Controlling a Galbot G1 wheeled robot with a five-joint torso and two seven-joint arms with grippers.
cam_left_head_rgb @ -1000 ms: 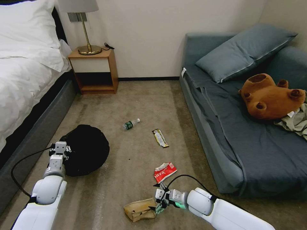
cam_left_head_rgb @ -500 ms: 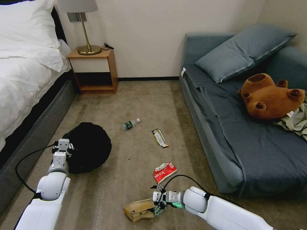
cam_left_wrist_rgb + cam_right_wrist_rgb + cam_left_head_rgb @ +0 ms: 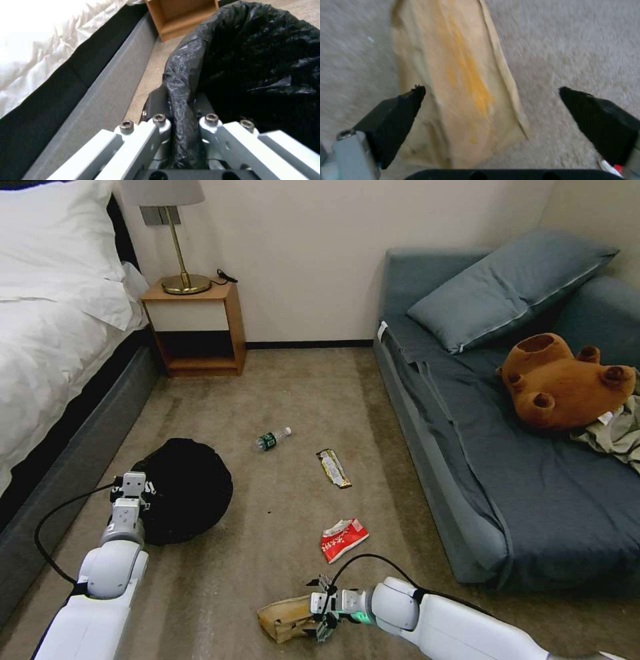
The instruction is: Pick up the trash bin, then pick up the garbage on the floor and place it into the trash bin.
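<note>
- Head view: your left claw (image 3: pixel 133 488) holds the trash bin (image 3: pixel 187 490) by the bed; bottle (image 3: pixel 273 439), bar wrapper (image 3: pixel 334 468) and snack packet (image 3: pixel 343 539) lie mid-floor, none binned yet.
- Left wrist view: claw clamped on the bin's bagged rim (image 3: pixel 181 100).
- Right wrist view: your right claw (image 3: pixel 491 125) spreads apart around the paper bag (image 3: pixel 460 82), not gripping.

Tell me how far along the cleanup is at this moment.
Done: left gripper is clamped on the trash bin rim. In hand: right gripper, fingers open, straddles the tan paper bag. Left: snack packet, bar wrapper and bottle lie on the carpet.
</note>
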